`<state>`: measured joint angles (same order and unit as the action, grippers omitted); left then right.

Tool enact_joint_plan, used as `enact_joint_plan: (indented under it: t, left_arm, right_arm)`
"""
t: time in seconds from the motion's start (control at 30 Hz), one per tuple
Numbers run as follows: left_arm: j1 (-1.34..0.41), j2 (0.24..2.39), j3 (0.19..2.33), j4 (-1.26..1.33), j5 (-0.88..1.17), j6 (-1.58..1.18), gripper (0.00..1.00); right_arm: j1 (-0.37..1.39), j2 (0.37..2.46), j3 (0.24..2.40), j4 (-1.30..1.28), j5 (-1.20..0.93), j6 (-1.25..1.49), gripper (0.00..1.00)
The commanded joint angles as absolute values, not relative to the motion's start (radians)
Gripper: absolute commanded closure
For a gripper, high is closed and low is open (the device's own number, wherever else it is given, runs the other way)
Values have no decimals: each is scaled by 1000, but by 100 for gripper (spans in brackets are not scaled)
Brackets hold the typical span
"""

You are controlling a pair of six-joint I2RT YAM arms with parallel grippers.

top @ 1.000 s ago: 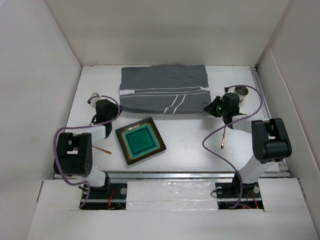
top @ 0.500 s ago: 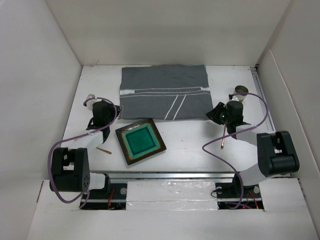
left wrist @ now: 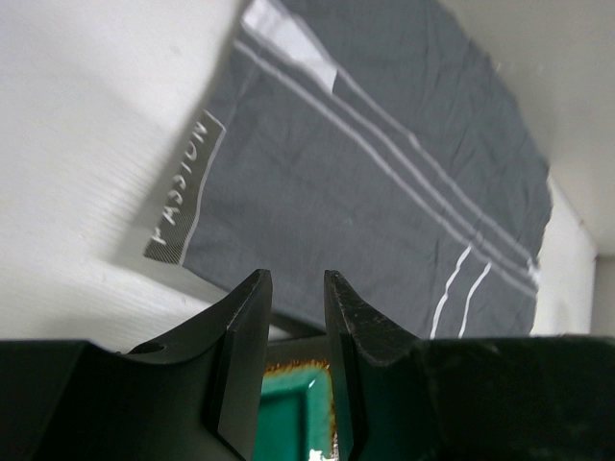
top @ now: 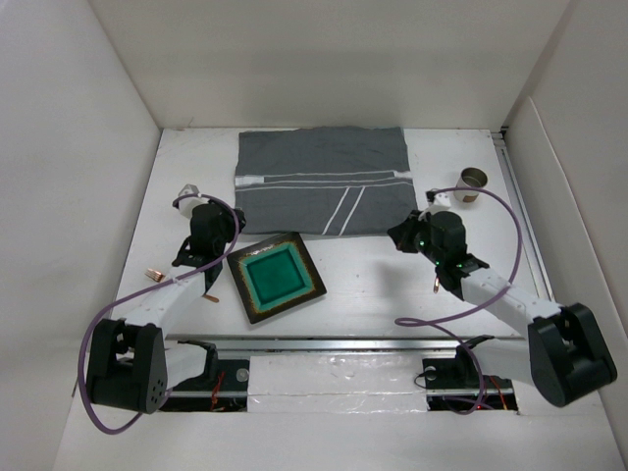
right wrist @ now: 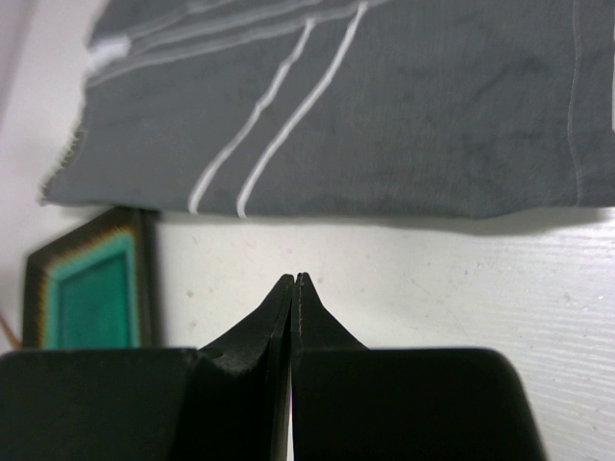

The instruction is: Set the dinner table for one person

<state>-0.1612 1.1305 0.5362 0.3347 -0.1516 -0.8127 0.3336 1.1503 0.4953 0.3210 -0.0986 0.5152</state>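
Mostly the small things are hard to read: a thin copper-coloured utensil lies half hidden under the right forearm, and two more copper-coloured pieces by the left arm are too small to name. In the left wrist view the square brown-rimmed plate with teal glaze is cut off by the fingers.

The left hand hovers low over the large flat white bench, aimed at the near left corner of the grey striped cloth mat. Its fingers stand a narrow slit apart and hold nothing. The right hand points at the mat's near edge with its fingers pressed together, also empty. A small round cup stands near the far right corner.

Compared with a second ago, both elbows have dropped toward the near corners. The right hand has left the cup's side, and the mat's near edge, then bowed, now lies straight.
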Motion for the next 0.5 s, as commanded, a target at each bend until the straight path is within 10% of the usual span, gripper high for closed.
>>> enact_joint_plan:
  t: [0.0,0.17,0.47]
  left_arm:
    - [-206,1178,615,282,-198,-769,75]
    - [-206,1157,601,308,-189,-746,73]
    - [-206,1238,577,380,-101,-753,73]
  right_arm:
    - [437,1262,589,311,-141,434,100]
    - [586,1419,621,443,-379,446,48]
    - [729,1690,672,641,-449,572,42]
